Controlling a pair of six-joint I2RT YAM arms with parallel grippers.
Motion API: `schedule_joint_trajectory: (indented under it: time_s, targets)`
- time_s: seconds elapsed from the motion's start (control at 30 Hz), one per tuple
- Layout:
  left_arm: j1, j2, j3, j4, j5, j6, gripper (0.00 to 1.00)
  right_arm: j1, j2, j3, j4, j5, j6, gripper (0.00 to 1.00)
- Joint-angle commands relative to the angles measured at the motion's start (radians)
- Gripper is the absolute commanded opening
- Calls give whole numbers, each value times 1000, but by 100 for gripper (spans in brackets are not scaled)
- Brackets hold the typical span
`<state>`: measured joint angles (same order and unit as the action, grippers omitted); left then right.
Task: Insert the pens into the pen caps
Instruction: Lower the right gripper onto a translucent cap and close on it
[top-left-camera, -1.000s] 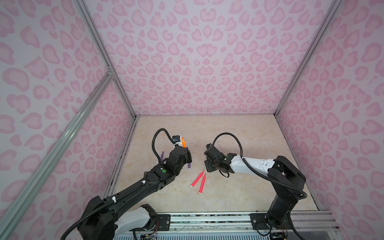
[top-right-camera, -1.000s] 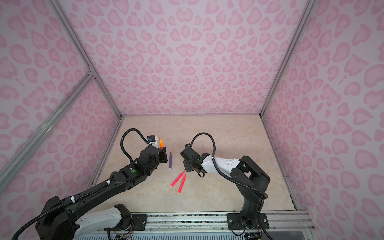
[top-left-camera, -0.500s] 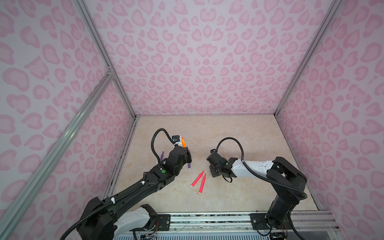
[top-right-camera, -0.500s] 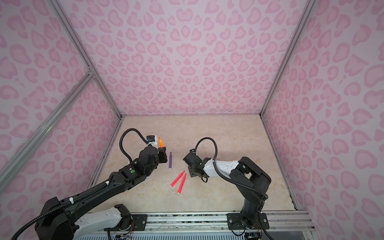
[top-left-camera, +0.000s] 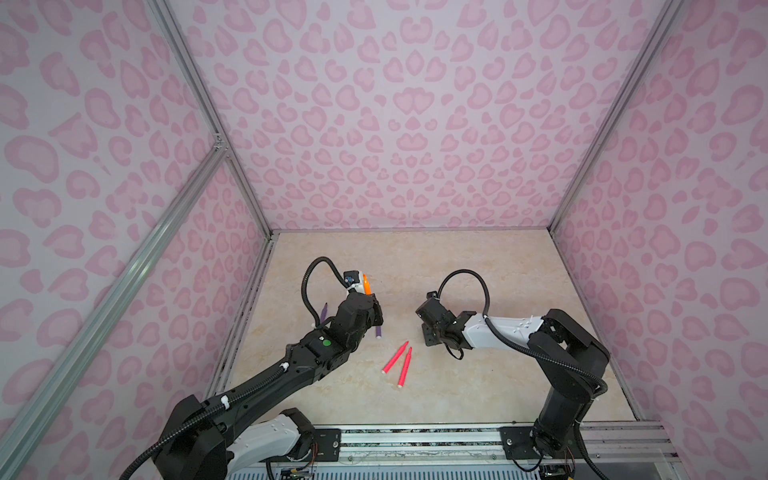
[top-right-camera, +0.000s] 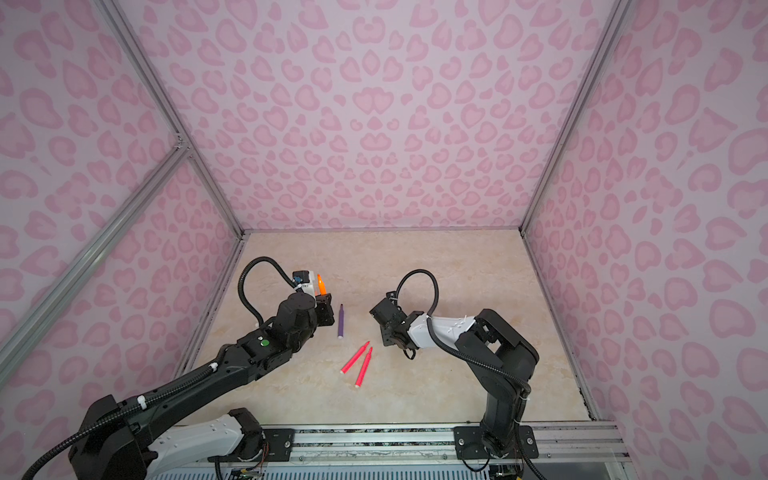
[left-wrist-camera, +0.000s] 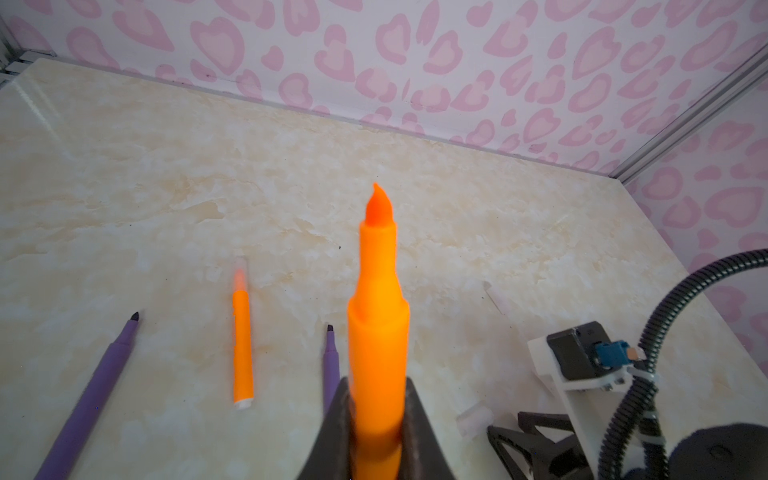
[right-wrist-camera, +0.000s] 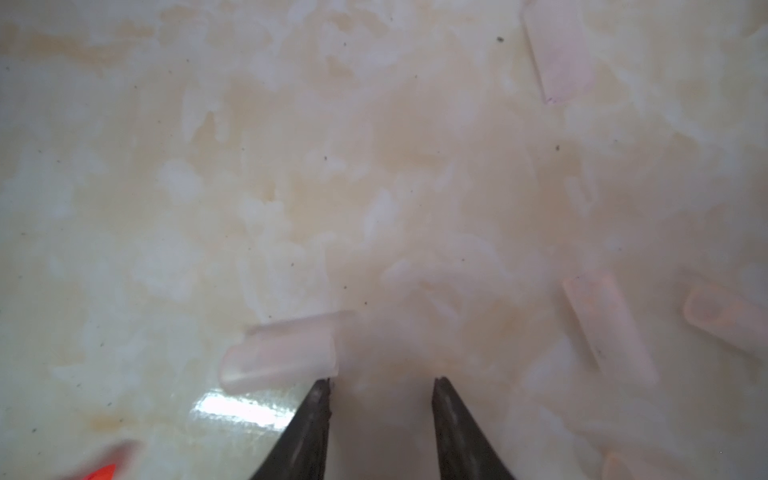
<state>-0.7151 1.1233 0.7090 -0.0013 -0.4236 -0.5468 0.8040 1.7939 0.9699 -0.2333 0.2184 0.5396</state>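
Pens lie spread over the pale marbled worktop (top-left-camera: 478, 257). Farthest left you have a slim purple marker pen (top-left-camera: 323, 312) lying flat. In the left wrist view, an orange marker pen (left-wrist-camera: 242, 336) rests between it and the other purple one, with what looks like a faint clear cap (left-wrist-camera: 240, 270) over its tip.

Your left hand (left-wrist-camera: 376, 388) is clamped on a second orange marker pen (left-wrist-camera: 376, 291). It holds the barrel low down, and the bare tapered tip stands up clear of the worktop.

Just right of that hand, the second purple marker pen (top-right-camera: 341, 321) lies flat with its white end toward the arm bases.

Nearer the middle, a pink-red marker pen (top-left-camera: 395, 357) and a second pink-red marker pen (top-left-camera: 404, 367) lie side by side, close together, tips pointing toward your right hand (right-wrist-camera: 382, 384).

That hand sits low over the worktop with its jaws apart and only bare surface between them.

A small clear plastic cap (right-wrist-camera: 282, 357) lies on its side at one fingertip (right-wrist-camera: 322, 399), outside the gap. You cannot tell whether they touch.

Four more clear caps (right-wrist-camera: 559, 50), (right-wrist-camera: 609, 328), (right-wrist-camera: 727, 316) lie scattered beyond.
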Motion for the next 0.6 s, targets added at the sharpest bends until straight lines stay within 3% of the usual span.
schedule_joint_trajectory:
  time_s: [0.0, 0.3, 0.57]
  targets:
    - [0, -2, 7, 12, -10, 1, 3, -10, 27, 19, -44, 19, 3, 42]
    - [0, -2, 9, 12, -8, 2, 3, -19, 63, 81, -55, 18, 2, 42]
    - [1, -11, 0, 36, 44, 38, 3, -14, -48, 48, -30, 34, 39, 44]
